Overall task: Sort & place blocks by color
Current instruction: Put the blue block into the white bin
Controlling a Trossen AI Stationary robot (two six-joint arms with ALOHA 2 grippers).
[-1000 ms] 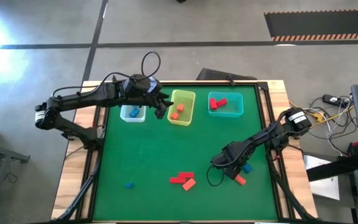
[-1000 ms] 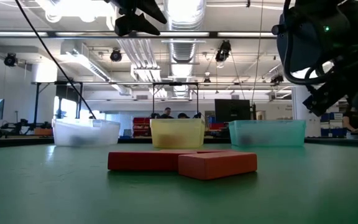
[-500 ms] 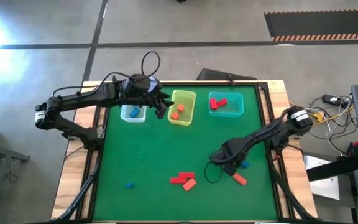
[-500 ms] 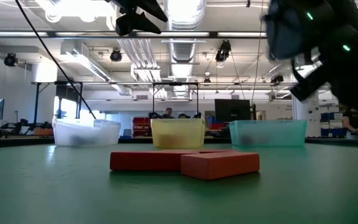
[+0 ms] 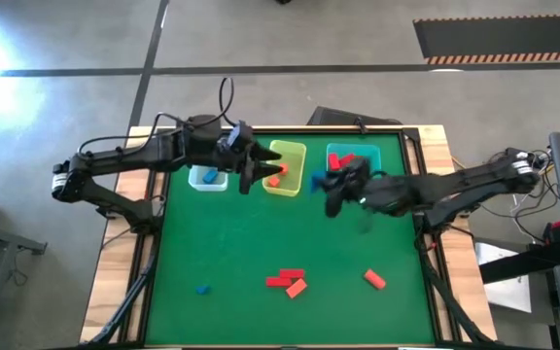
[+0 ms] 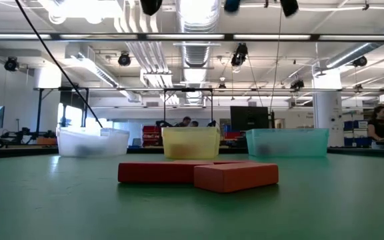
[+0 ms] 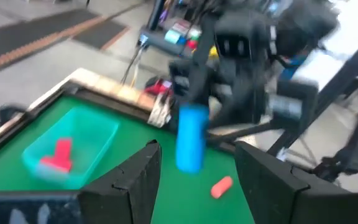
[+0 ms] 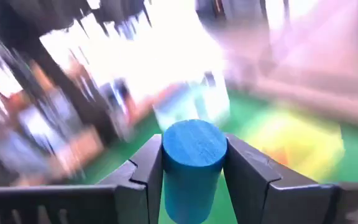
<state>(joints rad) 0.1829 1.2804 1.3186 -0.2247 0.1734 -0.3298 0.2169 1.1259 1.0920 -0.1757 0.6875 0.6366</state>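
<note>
Overhead, the right end effector [image 5: 336, 185] grasps a blue block [image 8: 191, 163] above the tabletop [image 5: 261, 238], just beside the yellow bin [image 5: 284, 169]. Beside it the left end effector [image 5: 251, 170] hovers, fingers parted.

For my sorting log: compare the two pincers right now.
The right pincer is shut on a blue cylinder block, carried above the table near the teal bin. The left pincer is open and empty, over the yellow bin. Both hang above the bin row.

Above, dark gripper parts [image 6: 151, 5] barely showed. Well below them, a red block [image 6: 155, 172] touched an orange block [image 6: 235, 176] before three bins [image 6: 191, 142].
</note>
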